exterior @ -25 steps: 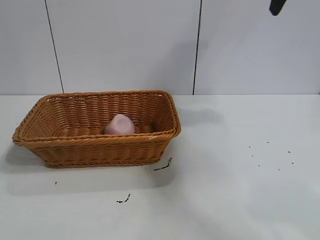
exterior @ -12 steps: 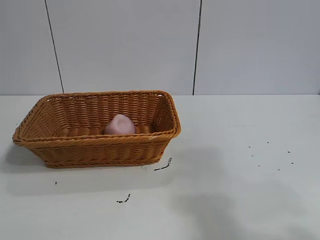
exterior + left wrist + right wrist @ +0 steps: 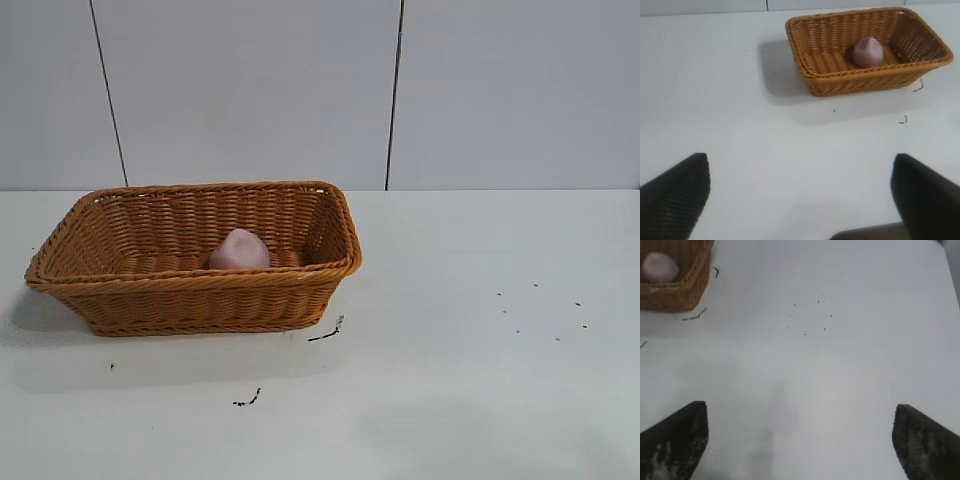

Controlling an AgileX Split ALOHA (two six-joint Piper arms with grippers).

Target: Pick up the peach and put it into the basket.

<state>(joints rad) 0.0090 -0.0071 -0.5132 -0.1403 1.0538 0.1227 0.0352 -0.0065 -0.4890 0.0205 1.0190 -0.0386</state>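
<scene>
Since the peach (image 3: 240, 250) already sits inside the basket (image 3: 190, 300), well apart from my left gripper (image 3: 800, 200) and right gripper (image 3: 800, 440), both spread wide over bare table, I judge no grasp remains, the left being nearer.

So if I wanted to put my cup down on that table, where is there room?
Most of the white table is bare: the wide stretch right of the orange-brown woven wicker basket, broken only by tiny dark specks, and the strip in front, with two small dark scraps. Inside the basket, the pale-pink rounded peach sits near the middle, with bare floor at its left.
</scene>
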